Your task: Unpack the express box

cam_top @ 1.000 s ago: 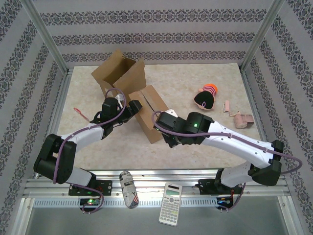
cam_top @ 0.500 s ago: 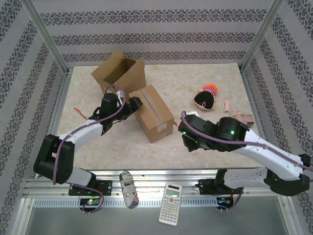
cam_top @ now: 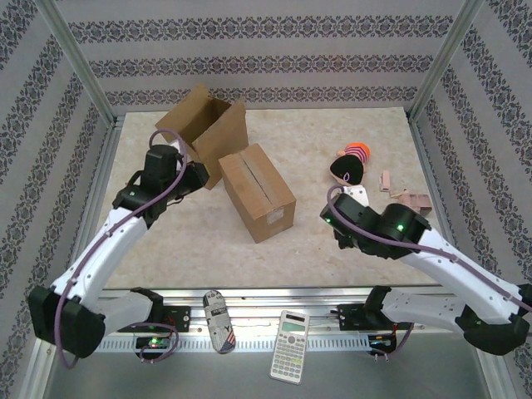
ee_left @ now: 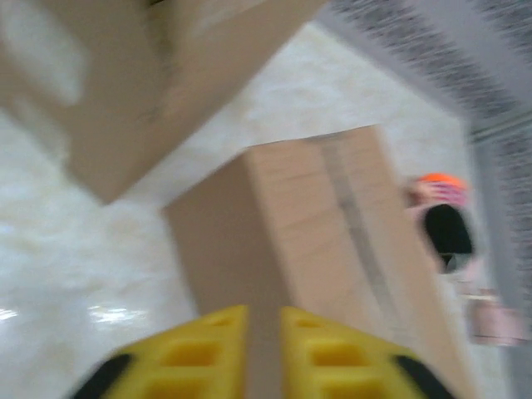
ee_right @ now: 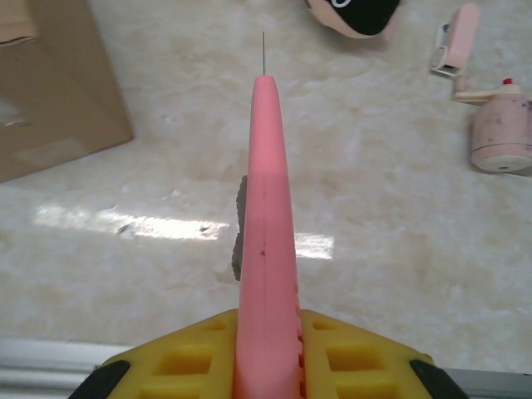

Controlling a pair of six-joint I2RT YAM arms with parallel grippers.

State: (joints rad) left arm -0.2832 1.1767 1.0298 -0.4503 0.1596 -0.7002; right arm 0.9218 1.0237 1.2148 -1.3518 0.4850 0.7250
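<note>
Right of the taped express box [cam_top: 258, 191], my right gripper [ee_right: 266, 324] is clamped on a pink cutter [ee_right: 266, 166], so I should lay its tip shallowly along the top seam [cam_top: 260, 183] while my closed, empty left gripper [ee_left: 264, 324], left of the box, steadies it.

I count two cardboard boxes on the table [cam_top: 191, 241]: one sealed box [cam_top: 258, 193] and one open box [cam_top: 204, 129]. There is one stuffed toy [cam_top: 349, 166], orange, pink and black. Near it lie two small pink pieces, one pink stick-shaped piece [cam_top: 385, 180] and one pink round-bodied piece [cam_top: 413, 202]. There is one pink cutter [ee_right: 266, 216]. On the front rail sit one calculator [cam_top: 290, 345] and one patterned case [cam_top: 219, 320]. There are two claws, the left claw [ee_left: 264, 345] and the right claw [ee_right: 268, 341].
</note>
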